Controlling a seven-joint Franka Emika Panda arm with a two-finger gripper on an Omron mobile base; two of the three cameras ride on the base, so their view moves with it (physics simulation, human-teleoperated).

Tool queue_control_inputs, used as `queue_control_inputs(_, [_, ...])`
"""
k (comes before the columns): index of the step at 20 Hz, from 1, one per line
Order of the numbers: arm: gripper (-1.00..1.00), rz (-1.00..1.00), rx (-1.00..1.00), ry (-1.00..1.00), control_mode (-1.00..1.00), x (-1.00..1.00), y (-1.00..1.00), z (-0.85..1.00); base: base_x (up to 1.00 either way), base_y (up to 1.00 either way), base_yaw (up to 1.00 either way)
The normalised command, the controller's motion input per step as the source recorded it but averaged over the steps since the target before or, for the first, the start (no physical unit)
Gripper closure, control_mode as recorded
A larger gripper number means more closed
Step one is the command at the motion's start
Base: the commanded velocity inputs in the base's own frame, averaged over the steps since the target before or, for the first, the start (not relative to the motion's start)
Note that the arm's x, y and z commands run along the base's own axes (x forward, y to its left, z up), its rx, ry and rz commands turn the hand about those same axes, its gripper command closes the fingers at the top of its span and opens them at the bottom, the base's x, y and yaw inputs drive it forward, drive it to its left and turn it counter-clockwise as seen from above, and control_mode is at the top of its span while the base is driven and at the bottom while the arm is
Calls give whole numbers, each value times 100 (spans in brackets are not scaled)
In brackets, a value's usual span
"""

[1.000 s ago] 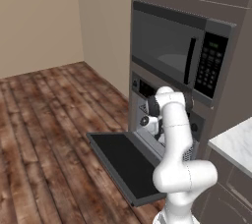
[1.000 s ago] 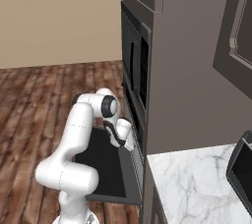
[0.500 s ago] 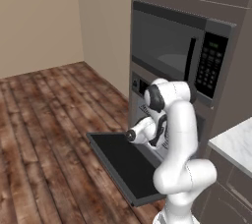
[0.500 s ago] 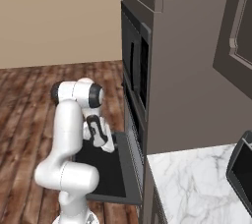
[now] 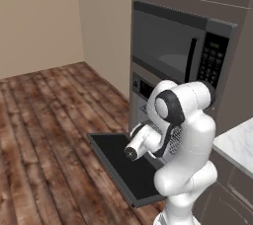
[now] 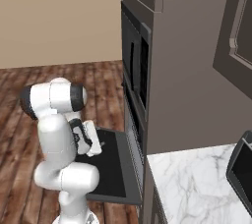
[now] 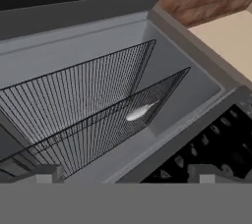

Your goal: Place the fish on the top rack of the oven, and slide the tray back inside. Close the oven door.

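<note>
The oven [image 5: 142, 89] stands with its oven door [image 5: 123, 166] folded down flat over the floor. In the hand view, which is rolled, I look into the grey cavity at two wire racks. The top rack [image 7: 93, 132], the tray, is the one nearer the black control strip [image 7: 216, 144]. The small silvery fish [image 7: 141, 111] lies on it toward the back. My gripper [image 7: 127, 176] is open and empty in front of the cavity, above the door, apart from rack and fish. My hand [image 6: 93, 139] hovers over the door [image 6: 114, 165]. A bit of wire grid [image 5: 172, 141] shows behind my forearm.
A microwave [image 5: 170, 51] with a side keypad sits above the oven. A white marble counter [image 6: 197, 188] lies to the right. The wooden floor [image 5: 44, 135] lies to the left of the door. A beige wall [image 5: 34, 17] stands beyond.
My arm has drawn back from the oven cavity and folded over the open door. The jaws have stayed open. The door has not moved.
</note>
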Motion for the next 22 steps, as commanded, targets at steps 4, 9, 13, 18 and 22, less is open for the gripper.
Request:
queue_control_inputs(4, [-100,0,-8,0,-100,-27,93,100,0,0,0])
queue_control_inputs(9, [-100,0,-18,0,-100,-42,100,81,0,0,0])
queue_control_inputs(13, [-100,0,-19,0,-100,-91,100,44,0,0,0])
queue_control_inputs(18, [-100,0,-19,0,-100,-100,100,3,0,0,0])
queue_control_inputs(22, [-100,0,-21,0,-100,-88,100,-19,0,0,0])
